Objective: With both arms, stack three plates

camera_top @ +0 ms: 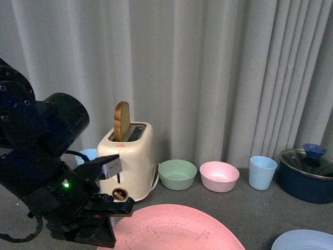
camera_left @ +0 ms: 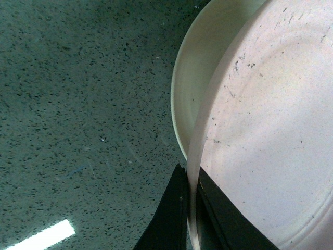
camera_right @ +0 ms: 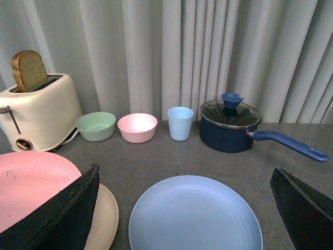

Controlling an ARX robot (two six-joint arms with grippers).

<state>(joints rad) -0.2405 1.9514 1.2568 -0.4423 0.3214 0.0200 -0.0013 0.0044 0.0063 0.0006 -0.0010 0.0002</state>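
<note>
Left claw (camera_top: 120, 207) sits in the lower left of the front frame, green light on the arm, and is clamped on the rim of the pink plate (camera_top: 177, 229); left wrist view shows both black fingers (camera_left: 171, 213) pinching that rim edge-on. Pink plate fills the bottom centre of the front frame and overlaps a cream plate (camera_left: 205, 67) beneath it; can't tell if the two touch. Light blue plate (camera_right: 195, 216) lies flat on the grey surface (camera_top: 234, 208), just beside the cream plate, bottom right corner of the front frame. Right claw (camera_right: 183, 174) is spread wide over the blue plate, gripping nothing. Along the curtain at the back: toaster (camera_top: 130, 161) with a bread slice (camera_top: 122, 121), green bowl (camera_top: 177, 174), pink bowl (camera_top: 219, 176), blue cup (camera_top: 261, 172), lidded blue pot (camera_top: 307, 177).
</note>
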